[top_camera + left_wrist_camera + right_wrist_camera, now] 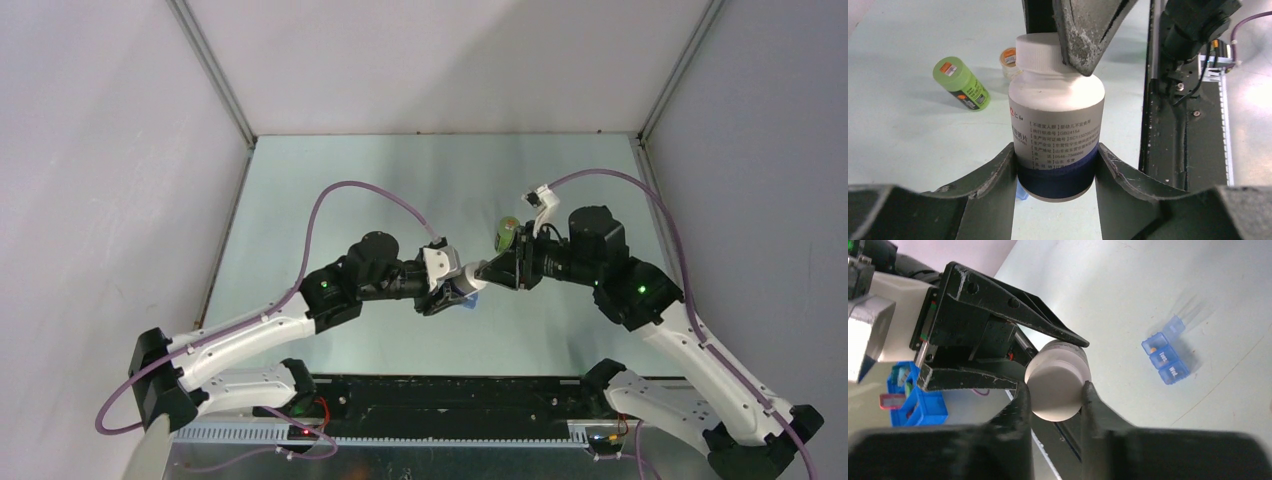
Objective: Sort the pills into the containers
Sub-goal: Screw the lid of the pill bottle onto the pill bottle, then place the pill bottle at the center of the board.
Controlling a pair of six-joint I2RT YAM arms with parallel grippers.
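A white pill bottle [1056, 125] with a printed label and a dark blue band hangs above the table, and my left gripper [1055, 170] is shut on its lower body. My right gripper [1055, 395] is shut on the bottle's white cap [1057, 387], one finger on each side. From the top, both grippers meet mid-table, left [458, 290] and right [488, 272]. A blue weekly pill organizer [1164, 357] lies on the table with one lid raised and an orange pill in one compartment. No loose pills show elsewhere.
A green bottle [962, 83] stands upright on the table, with a small orange-labelled bottle [1009, 58] in front of it. The green bottle [507, 236] sits just beyond the right gripper. A blue bin [915, 400] is near the table's front rail [1173, 125].
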